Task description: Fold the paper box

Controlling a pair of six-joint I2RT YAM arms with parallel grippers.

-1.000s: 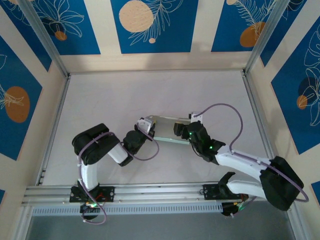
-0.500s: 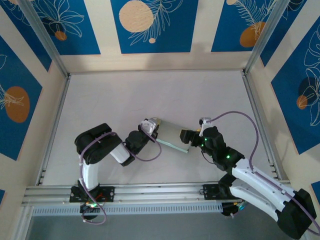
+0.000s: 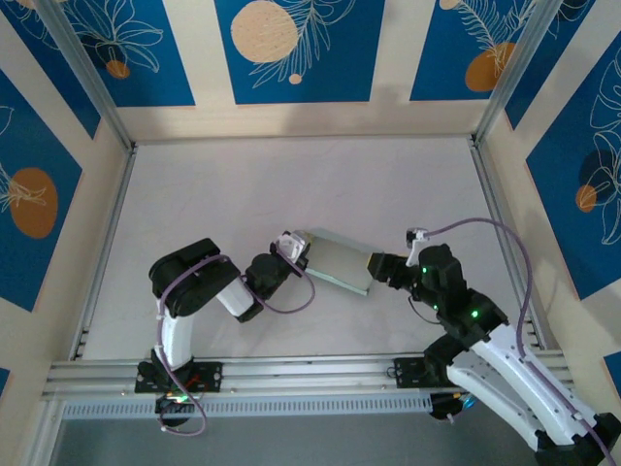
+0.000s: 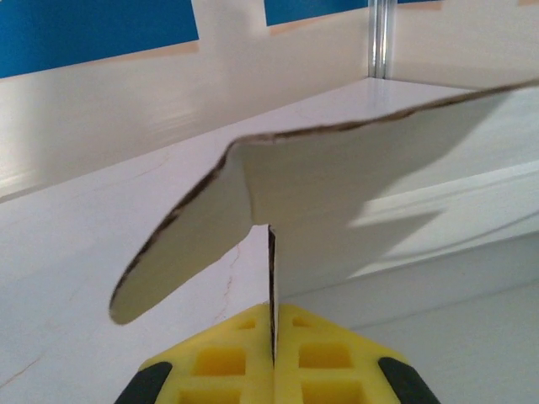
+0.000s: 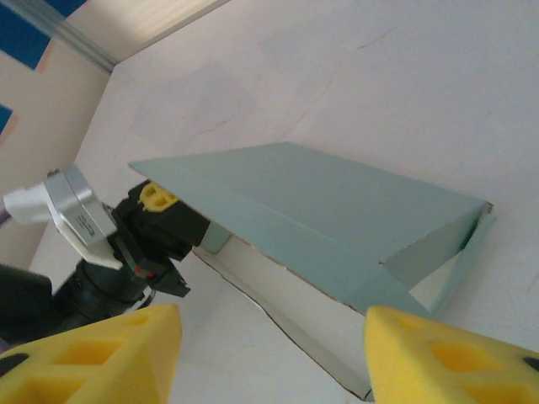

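Your left end effector (image 4: 271, 337) is pressed together on a thin upright edge of card. Its yellow pads (image 4: 223, 362) pinch a panel of the paper box (image 4: 354, 168) at the box's left end. I read that hold as an anchor: it fixes that end so the box cannot slide while the other arm works. A rounded flap (image 4: 177, 252) curls off to the left above the pads and is not tucked in.

Your right end effector (image 5: 274, 353) is spread, with nothing between its fingertips, and sits just beside the box's right end. That end is open, with loose side flaps facing the jaws, so it looks lined up to close on those flaps or push them in. You cannot tell from here whether a fingertip touches the card.

The box lies near the middle of the tabletop (image 3: 291, 184), between the two arms, long side running left to right, partly formed and not yet closed.

Count:
- one paper box
- two end effectors, one pinching card and one spread
- two purple cables (image 3: 485, 228), one per arm
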